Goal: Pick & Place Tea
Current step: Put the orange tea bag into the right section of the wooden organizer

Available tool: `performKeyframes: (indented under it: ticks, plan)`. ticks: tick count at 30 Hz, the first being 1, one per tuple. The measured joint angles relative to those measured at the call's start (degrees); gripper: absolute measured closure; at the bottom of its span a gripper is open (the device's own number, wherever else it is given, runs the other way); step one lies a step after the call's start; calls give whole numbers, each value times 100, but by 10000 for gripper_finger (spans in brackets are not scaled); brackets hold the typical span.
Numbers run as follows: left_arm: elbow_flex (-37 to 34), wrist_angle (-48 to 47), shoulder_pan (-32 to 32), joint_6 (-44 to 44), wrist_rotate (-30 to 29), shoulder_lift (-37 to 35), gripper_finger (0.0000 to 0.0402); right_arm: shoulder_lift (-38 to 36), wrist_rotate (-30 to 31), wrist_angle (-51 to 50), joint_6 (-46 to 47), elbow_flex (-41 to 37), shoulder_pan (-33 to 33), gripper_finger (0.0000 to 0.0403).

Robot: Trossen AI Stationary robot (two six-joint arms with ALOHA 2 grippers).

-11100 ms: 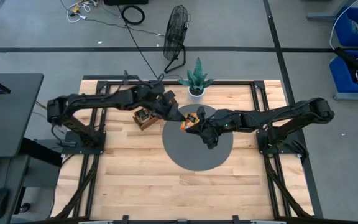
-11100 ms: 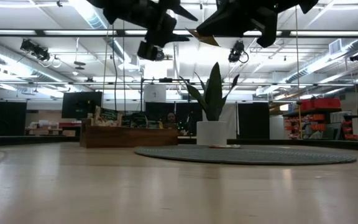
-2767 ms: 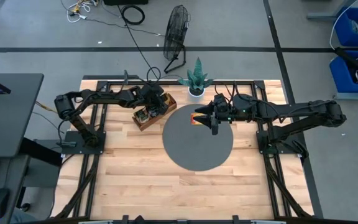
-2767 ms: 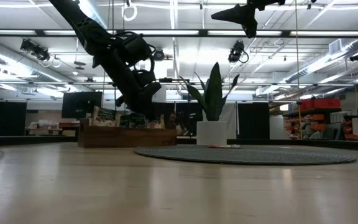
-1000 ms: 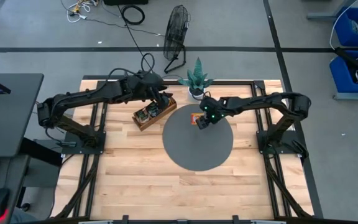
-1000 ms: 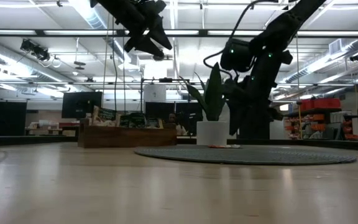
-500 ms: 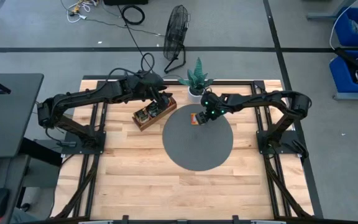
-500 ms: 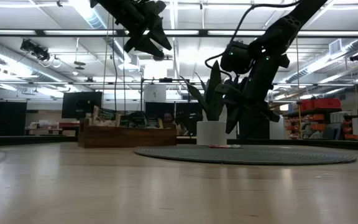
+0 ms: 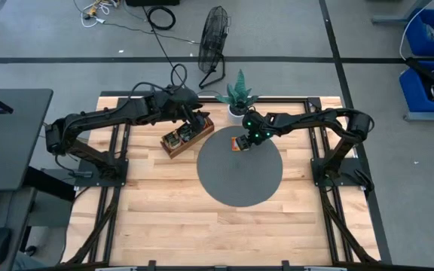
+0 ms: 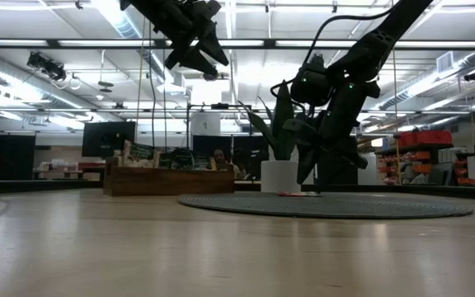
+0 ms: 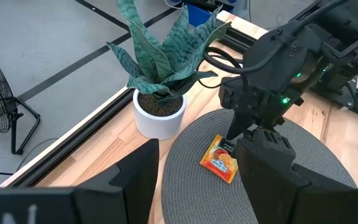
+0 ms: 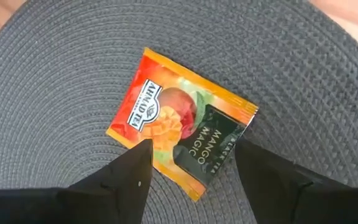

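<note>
An orange-yellow tea sachet (image 12: 179, 127) lies flat on the far part of the round grey mat (image 9: 239, 177). My right gripper (image 12: 192, 146) points down just above it, open. One finger stands over each side of the sachet's near edge, and I see no touch. In the low view its fingertips (image 10: 305, 180) end a little above the sachet (image 10: 298, 195). My left gripper (image 9: 197, 120) hangs open and empty high over the far end of the wooden tray (image 9: 181, 138), which holds more tea sachets.
A potted plant in a white pot (image 9: 237, 96) stands at the table's far edge, just behind the mat. The tray lies slantwise left of the mat. A fan (image 9: 215, 38) stands on the floor beyond the table. The near half of the table is bare wood.
My right gripper has shifted a little toward the table's left and far edges, coming over the sachet on the mat. The sachet has stayed where it lay.
</note>
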Motion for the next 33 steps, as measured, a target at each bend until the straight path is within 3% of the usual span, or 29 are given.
performKeyframes:
  ticks: [12,16,26,33]
  plan:
    - [0,21,-1,-2,0,0,181,263,109,15,-148,25,15,182]
    - [0,77,0,-2,0,0,181,268,173,5,-201,19,13,227]
    - [0,100,0,-2,0,0,181,283,408,-18,-496,7,13,390]
    - [0,96,-1,-2,-2,0,181,178,430,-32,-747,-10,16,400]
